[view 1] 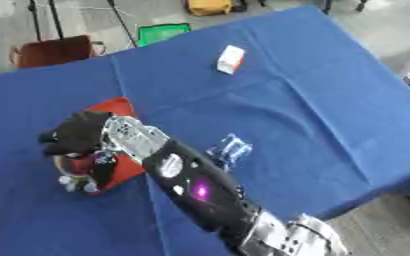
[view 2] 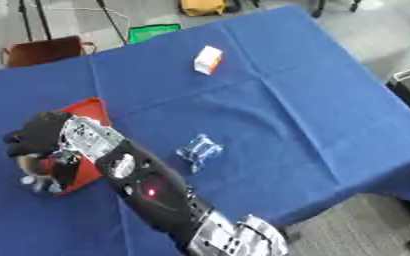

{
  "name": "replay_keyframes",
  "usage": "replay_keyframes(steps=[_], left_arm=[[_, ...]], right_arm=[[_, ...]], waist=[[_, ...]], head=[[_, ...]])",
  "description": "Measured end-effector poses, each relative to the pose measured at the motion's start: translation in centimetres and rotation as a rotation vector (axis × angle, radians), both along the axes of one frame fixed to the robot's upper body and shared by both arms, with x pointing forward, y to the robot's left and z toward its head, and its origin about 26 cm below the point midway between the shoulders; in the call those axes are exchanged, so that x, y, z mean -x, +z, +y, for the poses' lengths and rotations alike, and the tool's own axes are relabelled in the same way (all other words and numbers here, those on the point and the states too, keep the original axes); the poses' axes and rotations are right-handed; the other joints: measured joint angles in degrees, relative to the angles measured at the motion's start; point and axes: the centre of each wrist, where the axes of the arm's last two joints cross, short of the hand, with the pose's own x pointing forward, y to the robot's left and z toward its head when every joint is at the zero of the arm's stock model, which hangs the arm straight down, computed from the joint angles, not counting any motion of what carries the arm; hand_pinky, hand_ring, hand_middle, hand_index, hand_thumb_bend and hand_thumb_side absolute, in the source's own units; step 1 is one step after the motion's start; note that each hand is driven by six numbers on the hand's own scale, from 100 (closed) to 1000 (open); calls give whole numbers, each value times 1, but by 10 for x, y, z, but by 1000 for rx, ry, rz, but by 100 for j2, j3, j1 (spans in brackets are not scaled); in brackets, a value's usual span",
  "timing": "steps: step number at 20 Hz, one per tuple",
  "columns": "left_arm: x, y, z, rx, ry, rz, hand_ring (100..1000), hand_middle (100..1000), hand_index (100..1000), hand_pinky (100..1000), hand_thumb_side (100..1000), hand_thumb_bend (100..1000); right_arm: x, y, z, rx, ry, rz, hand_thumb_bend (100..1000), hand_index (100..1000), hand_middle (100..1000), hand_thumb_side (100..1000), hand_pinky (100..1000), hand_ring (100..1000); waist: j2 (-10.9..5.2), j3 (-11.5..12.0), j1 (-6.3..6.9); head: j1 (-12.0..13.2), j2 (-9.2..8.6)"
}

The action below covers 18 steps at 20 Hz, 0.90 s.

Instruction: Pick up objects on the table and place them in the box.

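- Blue cloth table cover [view 1: 313, 100]: matt woven fabric, with creases and fold lines.
- Red shallow box [view 1: 114, 107]: smooth walls, slight sheen.
- White and orange carton [view 1: 230, 59]: looks like smooth card.
- Blue and clear crinkled packet [view 2: 198, 151]: looks like glossy film, wrinkled.
- Right hand [view 1: 73, 134]: matt black covering.
- Black forearm shell [view 1: 200, 192]: matt, smooth; silver metal-looking joints either end.

We see a deep blue cloth [view 1: 313, 100] over the worktop, a red box [view 1: 114, 107], a white carton [view 1: 230, 59] with an orange-red side, a blue-and-clear packet [view 1: 230, 149], and a black hand [view 1: 73, 134] on a black-and-silver arm.
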Motion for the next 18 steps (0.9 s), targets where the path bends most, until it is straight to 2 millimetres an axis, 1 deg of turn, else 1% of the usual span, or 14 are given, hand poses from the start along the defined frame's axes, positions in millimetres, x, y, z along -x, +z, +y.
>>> replay_keyframes(steps=[1, 7, 11, 16, 17, 18], left_arm=[[0, 0, 0, 0, 0, 0, 788, 776, 902, 746, 1000, 349], [0, 0, 0, 2, -1, 0, 789, 776, 902, 746, 1000, 351], [0, 0, 0, 3, -2, 0, 789, 776, 902, 746, 1000, 353], [0, 0, 0, 3, -2, 0, 790, 777, 902, 746, 1000, 352], [0, 0, 0, 3, -2, 0, 790, 777, 902, 745, 1000, 352], [0, 0, 0, 3, -2, 0, 790, 777, 902, 746, 1000, 352]], right_arm=[[-1, 0, -1, 2, -7, -16, 386, 951, 988, 384, 1000, 1000], [-5, 2, -6, -5, -32, -69, 391, 952, 987, 380, 1000, 1000], [-8, 2, -10, -10, -49, -80, 376, 956, 981, 378, 1000, 1000], [-9, 3, -13, -18, -60, -79, 384, 971, 980, 397, 1000, 1000], [-10, 3, -13, -19, -61, -79, 476, 985, 980, 534, 1000, 997], [-10, 3, -14, -23, -60, -77, 487, 985, 979, 565, 1000, 996]], waist=[[0, 0, 0], [0, 0, -21], [0, -1, -20], [0, -6, -20], [0, -6, -20], [0, -7, -19]], head=[[0, 0], [3, 0], [4, 0], [5, -1], [5, -1], [5, -1]])
